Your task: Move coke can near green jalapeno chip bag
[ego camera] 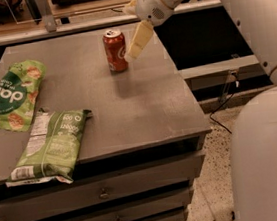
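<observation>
The coke can, red with white script and a silver top, stands upright at the back middle of the grey cabinet top. My gripper hangs from the white arm coming in from the upper right and sits just right of the can, at about its height and very close to it. The green jalapeno chip bag, olive-green with a white label panel, lies flat at the front left corner, well apart from the can.
A brighter green chip bag with a dark circle lies at the left edge. The cabinet has drawers below. The robot's white body fills the right side. A cable runs over the speckled floor.
</observation>
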You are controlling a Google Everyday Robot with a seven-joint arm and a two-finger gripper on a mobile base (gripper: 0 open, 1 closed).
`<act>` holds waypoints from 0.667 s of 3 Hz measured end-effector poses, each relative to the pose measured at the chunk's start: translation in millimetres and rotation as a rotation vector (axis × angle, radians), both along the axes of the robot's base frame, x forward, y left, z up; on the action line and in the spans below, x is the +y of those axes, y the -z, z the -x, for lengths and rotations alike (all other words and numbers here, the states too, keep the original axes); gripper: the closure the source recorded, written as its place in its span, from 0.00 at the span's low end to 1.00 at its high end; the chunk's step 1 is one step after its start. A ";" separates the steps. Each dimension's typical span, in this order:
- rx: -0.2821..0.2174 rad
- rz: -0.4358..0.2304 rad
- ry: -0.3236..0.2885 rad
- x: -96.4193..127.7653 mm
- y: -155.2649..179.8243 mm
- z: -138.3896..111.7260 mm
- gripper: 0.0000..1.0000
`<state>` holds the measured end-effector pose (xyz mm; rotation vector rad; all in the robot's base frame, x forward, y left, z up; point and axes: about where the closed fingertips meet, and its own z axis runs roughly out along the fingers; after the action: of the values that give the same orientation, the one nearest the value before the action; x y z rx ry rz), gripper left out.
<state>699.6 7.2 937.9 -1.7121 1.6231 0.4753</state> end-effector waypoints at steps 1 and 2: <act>0.007 -0.101 0.034 17.5 10.9 -19.9 0.00; 0.040 -0.144 0.082 23.5 21.8 -30.8 0.00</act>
<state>730.4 30.7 916.1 -1.5330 1.6396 0.5752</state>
